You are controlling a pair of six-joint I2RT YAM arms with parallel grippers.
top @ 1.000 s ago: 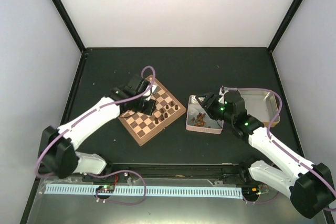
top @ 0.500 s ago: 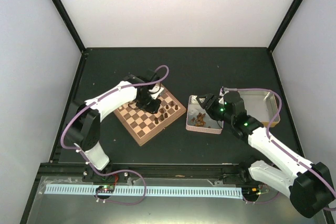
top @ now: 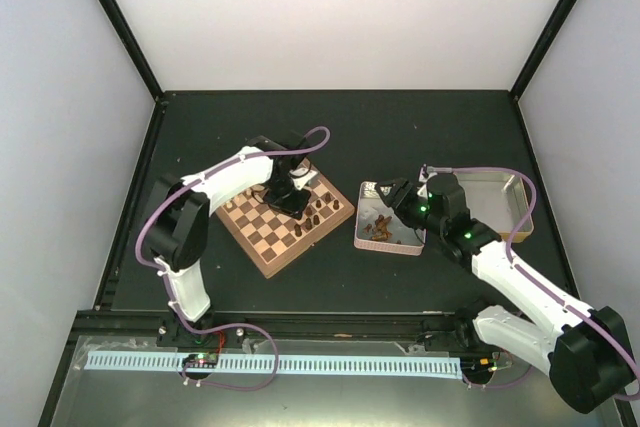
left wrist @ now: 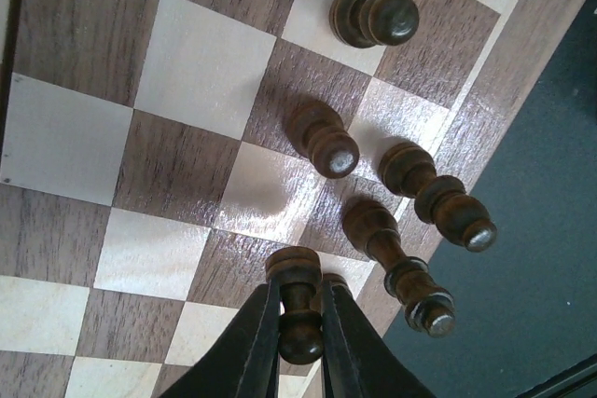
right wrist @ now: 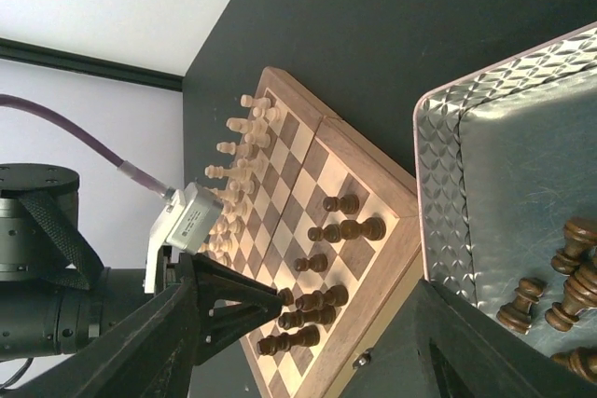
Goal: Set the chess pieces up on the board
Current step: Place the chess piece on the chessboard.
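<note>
The board (top: 262,237) lies left of centre, with several dark chess pieces (top: 318,211) standing along its right side and pale ones on the left. My left gripper (top: 296,198) hangs over that right side, shut on a dark pawn (left wrist: 300,303). The pawn's base is low over a square near the rim; whether it touches I cannot tell. Next to it stand three taller dark pieces (left wrist: 410,267) and another pawn (left wrist: 375,16). My right gripper (top: 386,197) is open and empty over the silvery tin (top: 371,239), where more dark pieces (right wrist: 565,279) lie.
A tan tray (top: 517,209) sits right of the tin under the right arm. The pale cream pieces (right wrist: 233,151) fill the board's far rows. Dark tabletop (top: 400,137) surrounds the board, and black frame posts stand at the back corners.
The left arm has folded up and back. Its gripper has come down over the board, still holding the pawn. The right arm has not moved.
</note>
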